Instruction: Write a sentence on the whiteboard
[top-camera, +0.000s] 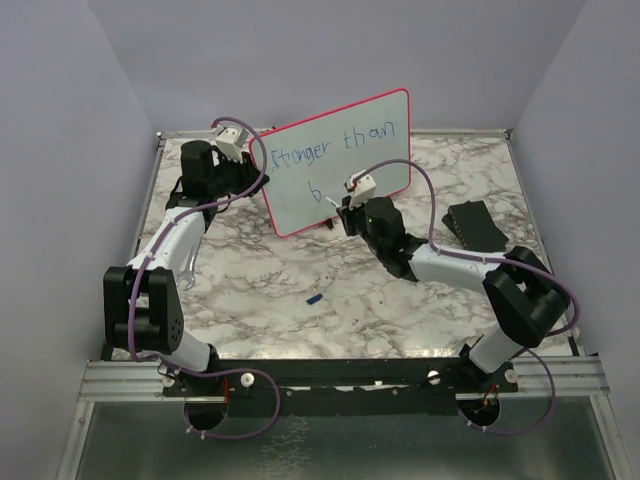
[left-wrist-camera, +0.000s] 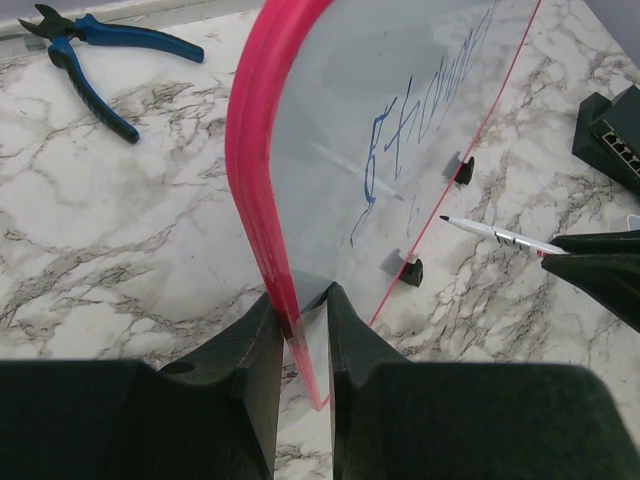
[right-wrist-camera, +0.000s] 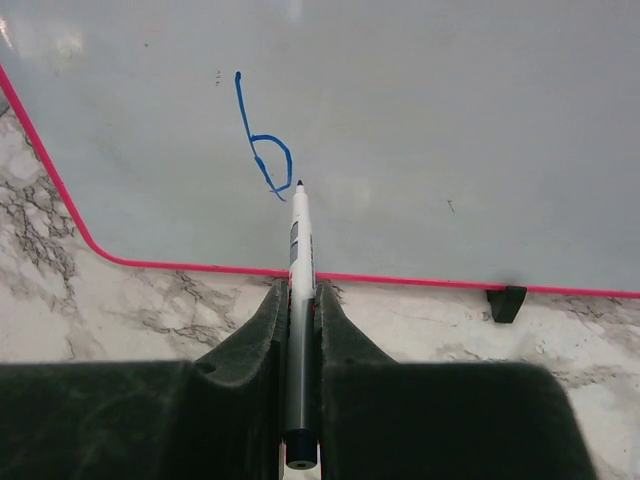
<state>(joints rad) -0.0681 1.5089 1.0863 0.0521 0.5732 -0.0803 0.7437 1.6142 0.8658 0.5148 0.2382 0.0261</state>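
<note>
The whiteboard (top-camera: 385, 172) stands upright on small black feet at the back of the table, its pink-red frame tilted a little. The sentence (top-camera: 338, 148) in blue reads "Stronger than", with a lone "b" (right-wrist-camera: 262, 150) below it. My left gripper (left-wrist-camera: 300, 300) is shut on the board's left edge (left-wrist-camera: 258, 160), which it pinches below the top corner. My right gripper (right-wrist-camera: 300, 290) is shut on a white marker (right-wrist-camera: 299, 235). The marker's tip sits at the board (right-wrist-camera: 450, 120) just right of the "b". In the left wrist view the marker (left-wrist-camera: 500, 236) points at the board's face.
Blue-handled pliers (left-wrist-camera: 95, 60) lie on the marble table behind the board's left side. A black block (top-camera: 475, 225) rests at the right. A small blue cap (top-camera: 314, 298) lies on the table in front of the board.
</note>
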